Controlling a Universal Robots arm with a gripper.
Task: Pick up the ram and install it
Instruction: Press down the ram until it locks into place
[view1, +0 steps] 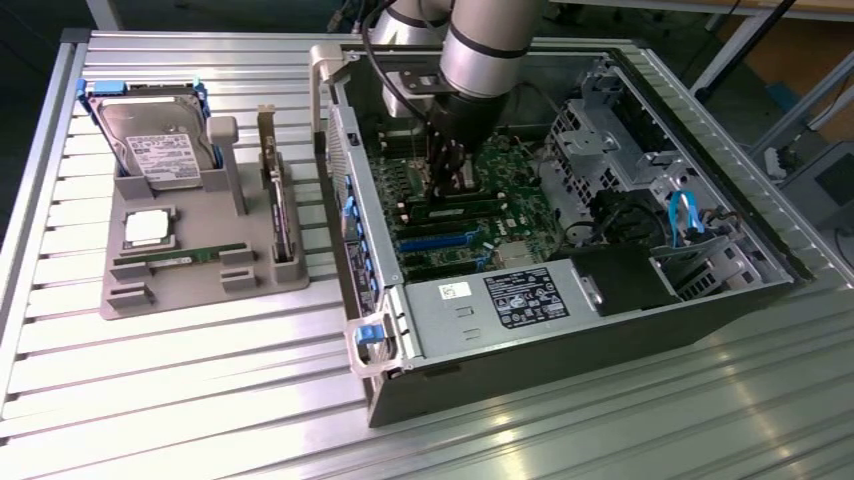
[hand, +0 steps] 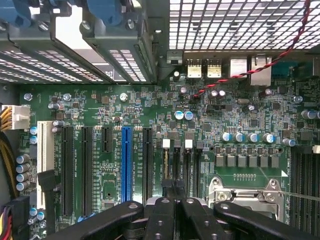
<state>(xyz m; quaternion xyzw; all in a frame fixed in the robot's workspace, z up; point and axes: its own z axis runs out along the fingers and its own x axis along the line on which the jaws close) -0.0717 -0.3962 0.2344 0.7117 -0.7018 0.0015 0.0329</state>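
The gripper (view1: 449, 178) hangs low inside the open computer case (view1: 694, 300), its fingers closed together just above the motherboard (view1: 501, 225). In the wrist view the black fingers (hand: 174, 192) press together over the memory slots (hand: 182, 162), beside the silver processor socket (hand: 240, 192); whether a thin board sits between them cannot be told. In the exterior view a long green stick, apparently a ram (view1: 447, 210), lies seated across the motherboard directly under the fingertips.

Nearer on the board run the expansion slots, one of them blue (view1: 434, 242). To the exterior view's right of the arm stands the grey drive cage (view1: 594, 150), and near it a grey power supply (view1: 534, 298) with a black label.

Well apart, on the exterior view's left, a grey parts holder (view1: 200, 285) rests on the ribbed metal table (view1: 174, 400). It carries a silver hard drive (view1: 158, 145) at its far end, a processor chip (view1: 147, 228) in the middle, an upright dark expansion card (view1: 276, 205) along its right edge, and another green ram stick (view1: 174, 258) lying flat in its near slot.
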